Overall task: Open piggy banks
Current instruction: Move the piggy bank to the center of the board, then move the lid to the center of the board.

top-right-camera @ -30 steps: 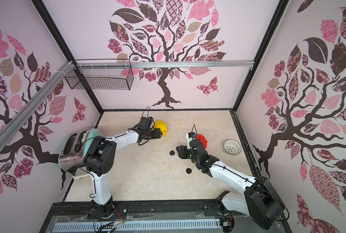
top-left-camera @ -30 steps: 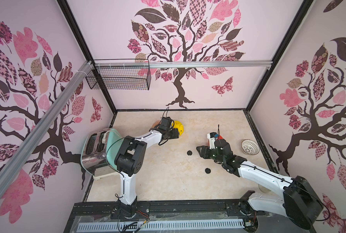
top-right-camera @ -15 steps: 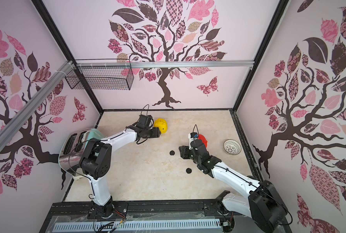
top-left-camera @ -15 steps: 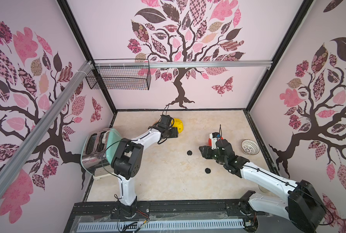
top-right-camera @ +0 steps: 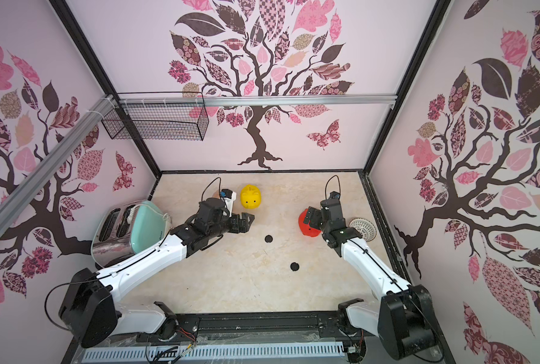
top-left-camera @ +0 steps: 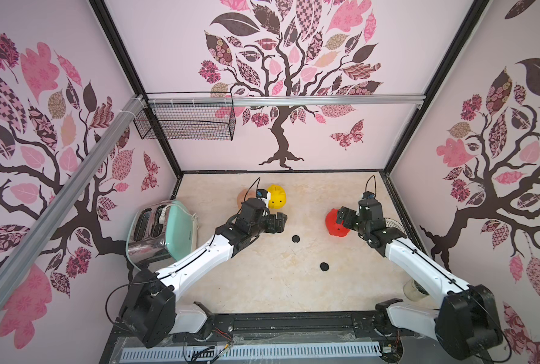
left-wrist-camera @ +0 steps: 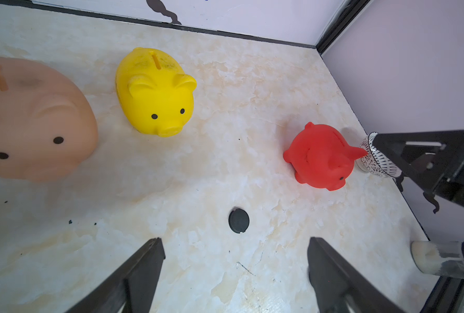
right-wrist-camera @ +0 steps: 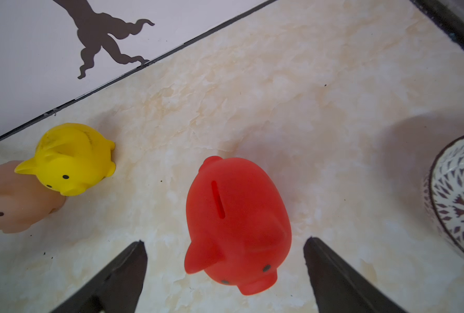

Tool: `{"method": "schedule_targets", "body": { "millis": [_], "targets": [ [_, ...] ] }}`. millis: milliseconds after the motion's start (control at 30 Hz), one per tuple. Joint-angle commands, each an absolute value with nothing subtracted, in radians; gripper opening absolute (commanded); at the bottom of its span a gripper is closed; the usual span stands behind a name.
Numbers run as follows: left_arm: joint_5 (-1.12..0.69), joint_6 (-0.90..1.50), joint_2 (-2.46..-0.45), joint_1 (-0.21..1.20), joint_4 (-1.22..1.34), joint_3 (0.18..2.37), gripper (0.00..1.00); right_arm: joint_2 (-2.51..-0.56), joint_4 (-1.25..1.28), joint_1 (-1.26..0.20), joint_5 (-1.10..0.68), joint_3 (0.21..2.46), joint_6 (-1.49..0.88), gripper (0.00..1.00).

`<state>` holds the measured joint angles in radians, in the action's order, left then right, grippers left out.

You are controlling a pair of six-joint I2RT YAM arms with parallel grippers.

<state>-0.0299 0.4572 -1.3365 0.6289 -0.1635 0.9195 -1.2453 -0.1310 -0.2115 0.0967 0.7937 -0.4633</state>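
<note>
Three piggy banks stand upright on the marble floor: a peach one [left-wrist-camera: 36, 119] at the back left, a yellow one [top-left-camera: 276, 197] beside it, and a red one [top-left-camera: 336, 223] to the right. My left gripper [top-left-camera: 278, 222] hangs open in front of the yellow pig, touching nothing. In the left wrist view a black round plug [left-wrist-camera: 238, 220] lies just beyond its fingertips. My right gripper [right-wrist-camera: 224, 241] is open, and the red pig [right-wrist-camera: 236, 225] stands below and beyond its spread fingers. A second black plug [top-left-camera: 324, 266] lies nearer the front.
A mint-green toaster [top-left-camera: 168, 230] lies at the left wall. A patterned bowl [top-right-camera: 363, 228] sits at the right wall, just behind the right wrist. A wire basket [top-left-camera: 186, 121] hangs on the back left rail. Walls close in three sides.
Both grippers have opened wide. The left one has drawn back from the yellow pig toward the front. The right one has let go of the red pig, which now stands on the floor.
</note>
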Motion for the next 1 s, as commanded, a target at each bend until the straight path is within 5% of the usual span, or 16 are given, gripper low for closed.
{"method": "schedule_targets", "body": {
  "millis": [0,133,367,467,567,700,967],
  "targets": [
    [-0.054,0.48,-1.321,0.627,-0.094,0.857,0.9,-1.33,-0.156,-0.144,-0.033,0.842,-0.446,0.96],
    [-0.092,0.463,-1.336,0.626,-0.106,0.849,0.88,-1.339,-0.238,-0.151,-0.054,0.876,-0.432,0.93],
    [-0.084,0.502,-1.331,0.626,-0.039,0.779,0.86,-0.981,-0.348,-0.422,0.188,0.696,-0.504,0.79],
    [-0.045,0.536,-1.272,0.596,-0.019,0.73,0.85,-0.939,-0.259,-0.492,0.06,0.618,-0.518,0.67],
    [-0.049,0.603,-1.189,0.512,0.012,0.653,0.84,-1.101,-0.138,-0.509,-0.119,0.621,-0.51,0.6],
    [-0.011,0.632,-1.101,0.454,-0.027,0.599,0.84,-1.384,-0.173,-0.615,-0.123,0.819,-0.403,0.56],
    [-0.029,0.689,-0.978,0.341,-0.036,0.49,0.84,-1.774,-0.39,-0.651,-0.073,1.2,-0.299,0.67]
  ]
}}
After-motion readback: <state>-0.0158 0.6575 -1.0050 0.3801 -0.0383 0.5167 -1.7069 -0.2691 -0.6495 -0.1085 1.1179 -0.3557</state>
